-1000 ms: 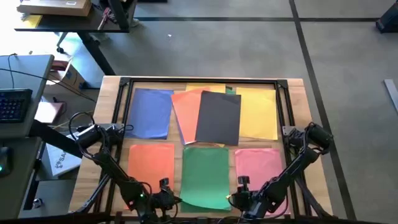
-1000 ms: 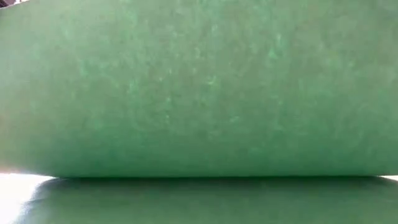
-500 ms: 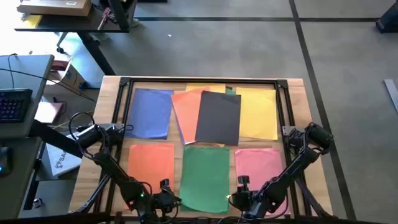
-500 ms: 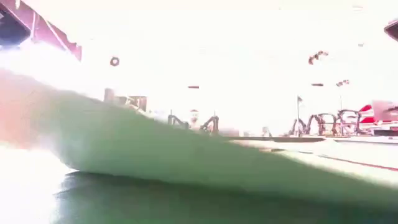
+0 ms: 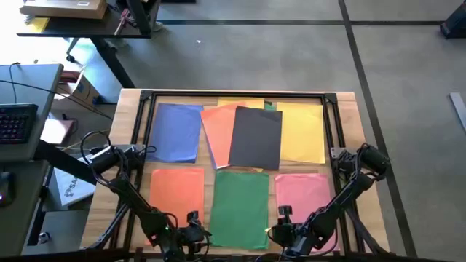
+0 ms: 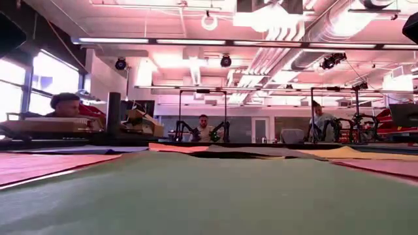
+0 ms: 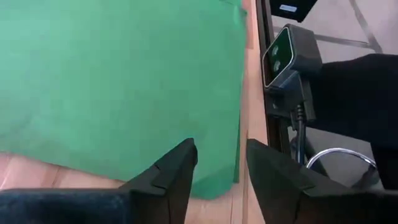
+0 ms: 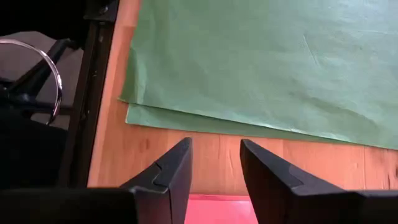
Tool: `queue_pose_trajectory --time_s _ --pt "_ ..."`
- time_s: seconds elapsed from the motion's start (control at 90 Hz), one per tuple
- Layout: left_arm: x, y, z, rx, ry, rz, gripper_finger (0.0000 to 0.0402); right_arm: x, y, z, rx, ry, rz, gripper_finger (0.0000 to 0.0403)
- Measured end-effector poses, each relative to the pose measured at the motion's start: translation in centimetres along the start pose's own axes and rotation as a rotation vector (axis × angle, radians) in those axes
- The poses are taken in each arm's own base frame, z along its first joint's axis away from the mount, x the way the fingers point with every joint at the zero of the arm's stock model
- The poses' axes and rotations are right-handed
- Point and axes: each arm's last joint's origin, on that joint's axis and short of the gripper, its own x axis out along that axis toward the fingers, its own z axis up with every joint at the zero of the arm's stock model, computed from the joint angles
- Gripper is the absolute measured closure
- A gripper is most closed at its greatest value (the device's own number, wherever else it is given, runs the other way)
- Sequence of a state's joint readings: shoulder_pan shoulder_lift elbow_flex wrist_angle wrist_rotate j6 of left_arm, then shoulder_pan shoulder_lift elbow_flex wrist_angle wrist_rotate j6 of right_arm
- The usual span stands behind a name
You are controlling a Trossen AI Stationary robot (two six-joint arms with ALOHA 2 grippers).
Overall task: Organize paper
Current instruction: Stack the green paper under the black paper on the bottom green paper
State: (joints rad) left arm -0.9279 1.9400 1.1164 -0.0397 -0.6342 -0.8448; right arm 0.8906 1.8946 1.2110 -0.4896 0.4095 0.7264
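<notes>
Wooden table [image 5: 346,109] standing on a grey floor [image 5: 291,51] marked with dark lines. Beyond the table's left edge, a desk [image 5: 33,80] carries a keyboard [image 5: 16,120]; a second desk [image 5: 80,18] past the far left corner holds a cardboard box [image 5: 65,7]. Low view: ceiling [image 6: 196,16] with exposed ducts [image 6: 287,32] and strip lights [image 6: 163,40], bright windows [image 6: 32,81] at left, and three seated persons [image 6: 65,104] [image 6: 204,127] [image 6: 318,117] among distant workstations.
</notes>
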Motion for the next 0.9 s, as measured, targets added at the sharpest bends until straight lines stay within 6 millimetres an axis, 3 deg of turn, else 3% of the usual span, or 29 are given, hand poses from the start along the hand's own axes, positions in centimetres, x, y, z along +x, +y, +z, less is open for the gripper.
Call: queue_pose_trajectory --time_s 0.211,0.456,0.578,0.778,0.9 --pt "0.0 0.2 -0.4 -0.047 0.060 0.001 0.0298 0.1 -0.3 0.2 0.095 -0.002 -0.013 0.0281" --pt "0.2 1.0 -0.8 -0.241 0.168 0.030 0.0368 2.3 -2.7 0.0 0.247 0.138 0.015 0.0287" --pt "0.5 1.2 -0.5 -0.253 0.159 0.039 0.0397 3.1 -3.4 -0.1 0.266 0.181 0.041 0.0317" --pt "1.7 1.9 -0.5 -0.266 0.187 0.050 0.0397 3.8 -4.1 0.3 0.256 0.188 0.062 0.0388" --pt "3.0 2.0 -1.1 -0.282 0.225 0.022 0.0397 4.2 -4.1 0.6 0.241 0.181 0.093 0.0398"
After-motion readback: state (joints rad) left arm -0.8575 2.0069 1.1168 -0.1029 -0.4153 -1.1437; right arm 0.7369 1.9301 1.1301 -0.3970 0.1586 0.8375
